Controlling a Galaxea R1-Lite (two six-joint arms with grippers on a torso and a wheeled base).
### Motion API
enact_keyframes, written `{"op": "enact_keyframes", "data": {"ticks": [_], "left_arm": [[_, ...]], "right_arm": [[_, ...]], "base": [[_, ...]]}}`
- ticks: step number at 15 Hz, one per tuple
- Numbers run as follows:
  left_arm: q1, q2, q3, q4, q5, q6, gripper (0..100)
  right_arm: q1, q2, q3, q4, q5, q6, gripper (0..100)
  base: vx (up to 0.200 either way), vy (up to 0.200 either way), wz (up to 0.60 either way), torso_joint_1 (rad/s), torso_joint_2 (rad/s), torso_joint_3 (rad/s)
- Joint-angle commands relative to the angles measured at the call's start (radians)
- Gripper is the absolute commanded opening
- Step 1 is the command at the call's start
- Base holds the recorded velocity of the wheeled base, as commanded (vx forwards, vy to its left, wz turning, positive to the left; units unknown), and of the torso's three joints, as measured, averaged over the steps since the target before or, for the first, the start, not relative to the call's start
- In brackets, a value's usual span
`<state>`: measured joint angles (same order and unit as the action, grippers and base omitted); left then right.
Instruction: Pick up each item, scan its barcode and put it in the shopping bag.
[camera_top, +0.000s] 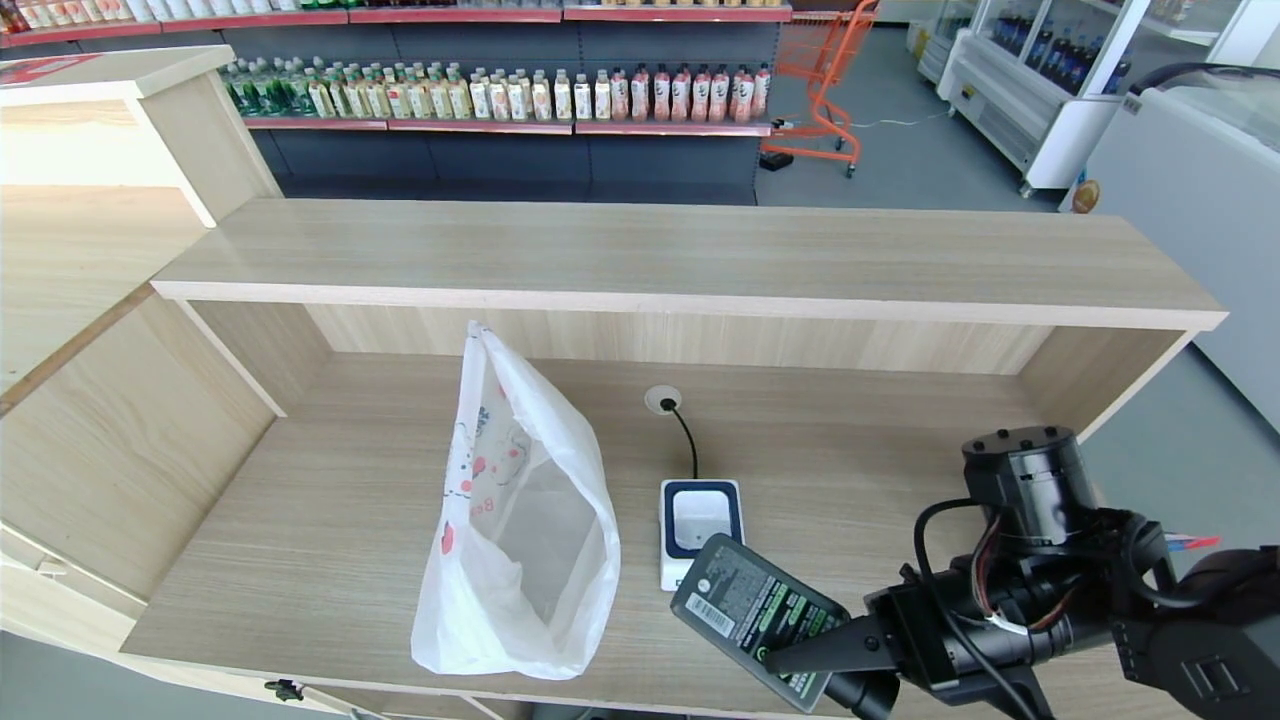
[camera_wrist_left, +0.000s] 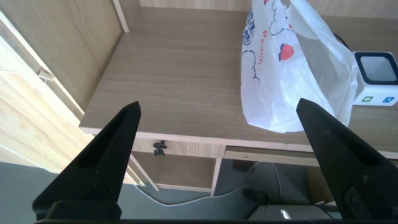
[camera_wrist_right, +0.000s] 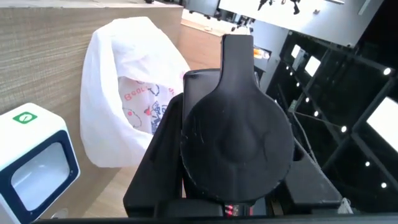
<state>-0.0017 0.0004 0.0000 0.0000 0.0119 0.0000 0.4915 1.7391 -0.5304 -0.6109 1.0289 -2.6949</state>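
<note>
Lower right of frame: dark barcode packet (camera_top: 745, 610) clamped in right gripper (camera_top: 800, 660), label up, at scanner's (camera_top: 700, 520) lower edge. Shopping bag (camera_top: 520, 540) lower centre on surface (camera_top: 330, 520). Left gripper (camera_wrist_left: 219, 109) spread wide, holding nothing.

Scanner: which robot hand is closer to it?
Right. The right gripper holds a dark packet beside the scanner; the left gripper is out front of the counter, past the shopping bag.

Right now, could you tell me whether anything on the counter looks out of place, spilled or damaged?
Nothing stands out. The shopping bag stands upright on the counter beside the scanner, nothing is spilled, and the right gripper holds the dark packet tilted near the scanner.
</note>
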Motion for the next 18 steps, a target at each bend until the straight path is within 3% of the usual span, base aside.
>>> {"op": "enact_keyframes", "data": {"ticks": [1,4,6,7,8,9,10,13,14,15,16,17,18], "left_arm": [[0.000,0.000,0.000,0.000,0.000,0.000,100],[0.000,0.000,0.000,0.000,0.000,0.000,100],[0.000,0.000,0.000,0.000,0.000,0.000,100],[0.000,0.000,0.000,0.000,0.000,0.000,100],[0.000,0.000,0.000,0.000,0.000,0.000,100],[0.000,0.000,0.000,0.000,0.000,0.000,100],[0.000,0.000,0.000,0.000,0.000,0.000,100],[0.000,0.000,0.000,0.000,0.000,0.000,100],[0.000,0.000,0.000,0.000,0.000,0.000,100],[0.000,0.000,0.000,0.000,0.000,0.000,100],[0.000,0.000,0.000,0.000,0.000,0.000,100],[0.000,0.000,0.000,0.000,0.000,0.000,100],[0.000,0.000,0.000,0.000,0.000,0.000,100]], "right_arm": [[0.004,-0.004,0.007,0.000,0.000,0.000,0],[0.004,-0.033,-0.005,0.000,0.000,0.089,0],[-0.036,-0.210,-0.031,-0.001,-0.030,0.523,0],[-0.044,-0.237,-0.022,-0.001,-0.049,0.599,0],[-0.091,-0.345,-0.023,-0.027,-0.102,0.836,0],[-0.145,-0.354,0.010,-0.029,-0.078,0.902,0],[-0.243,-0.409,0.027,-0.027,-0.069,1.118,0],[-0.323,-0.515,0.029,-0.030,-0.228,1.771,0],[-0.326,-0.553,0.024,-0.030,-0.293,2.133,0],[-0.326,-0.566,0.018,-0.023,-0.342,2.290,0],[-0.289,-0.575,-0.008,0.022,-0.529,2.667,0],[-0.232,-0.572,-0.042,0.103,-0.632,2.900,0],[-0.225,-0.569,-0.077,0.194,-0.656,3.104,0]], "base": [[0.000,0.000,0.00,0.000,0.00,0.000],[0.000,0.000,0.00,0.000,0.00,0.000],[0.000,0.000,0.00,0.000,0.00,0.000],[0.000,0.000,0.00,0.000,0.00,0.000],[0.000,0.000,0.00,0.000,0.00,0.000],[0.000,0.000,0.00,0.000,0.00,0.000],[0.000,0.000,0.00,0.000,0.00,0.000],[0.000,0.000,0.00,0.000,0.00,0.000],[0.000,0.000,0.00,0.000,0.00,0.000],[0.000,0.000,0.00,0.000,0.00,0.000],[0.000,0.000,0.00,0.000,0.00,0.000],[0.000,0.000,0.00,0.000,0.00,0.000],[0.000,0.000,0.00,0.000,0.00,0.000]]}}
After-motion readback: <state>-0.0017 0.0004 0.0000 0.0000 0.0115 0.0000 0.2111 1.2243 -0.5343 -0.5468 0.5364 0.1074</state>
